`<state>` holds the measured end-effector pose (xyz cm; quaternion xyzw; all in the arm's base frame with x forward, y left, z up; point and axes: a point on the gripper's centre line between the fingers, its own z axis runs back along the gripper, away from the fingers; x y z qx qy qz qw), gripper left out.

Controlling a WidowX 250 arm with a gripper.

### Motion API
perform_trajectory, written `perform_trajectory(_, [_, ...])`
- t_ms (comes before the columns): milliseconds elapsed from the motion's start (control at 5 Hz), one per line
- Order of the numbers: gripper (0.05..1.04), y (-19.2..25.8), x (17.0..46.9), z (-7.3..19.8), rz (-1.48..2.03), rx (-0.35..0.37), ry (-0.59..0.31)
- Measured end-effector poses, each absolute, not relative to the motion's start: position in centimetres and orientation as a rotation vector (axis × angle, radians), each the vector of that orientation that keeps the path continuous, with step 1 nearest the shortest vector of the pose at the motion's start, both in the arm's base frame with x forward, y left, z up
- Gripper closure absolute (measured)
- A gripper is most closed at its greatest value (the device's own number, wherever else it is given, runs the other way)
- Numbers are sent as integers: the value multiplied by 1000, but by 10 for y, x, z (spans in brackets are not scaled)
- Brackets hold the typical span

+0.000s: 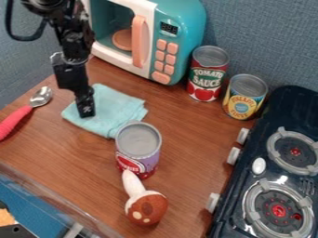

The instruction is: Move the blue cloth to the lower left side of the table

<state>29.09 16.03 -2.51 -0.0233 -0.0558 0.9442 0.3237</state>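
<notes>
Blue cloth (116, 109): one, pale aqua, folded into a rough, layered square with rounded edges and soft creases. It lay toward the upper left of the worktop (186, 139), in front of the microwave, between the spoon and the purple-labelled can. One hand (86, 109), black and hard-surfaced, pointed down over the cloth's left part; whether it was open, closed or gripping fabric could not be told. Cans, three: tomato sauce can (208, 74), yellow-labelled can (245, 97), purple-labelled can (138, 151), all cylindrical with grey, ridged lids. Spoon, one (18, 118): shiny oval bowl, smooth red handle. Toy mushroom, one (146, 207): rounded brown cap with pale spots, white stem toward the purple-labelled can. Microwave, one (181, 28): glossy teal and white casing, peach handle, six small buttons and one wider. Stove, one (251, 186): dark, glossy, with two round grey burners in view. Worktop surface: brown, wood-grained.
</notes>
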Motion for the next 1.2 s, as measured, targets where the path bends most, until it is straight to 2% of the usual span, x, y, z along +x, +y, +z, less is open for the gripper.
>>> perform_trajectory(400, [83, 155, 253, -25, 2405, -39, -181])
perform_trajectory(800, [83, 170, 207, -24, 2387, 44, -218])
perform_trajectory(1000, [83, 172, 194, -22, 2372, 80, -232])
perform_trajectory(1200, [83, 170, 191, -22, 2362, 80, -217])
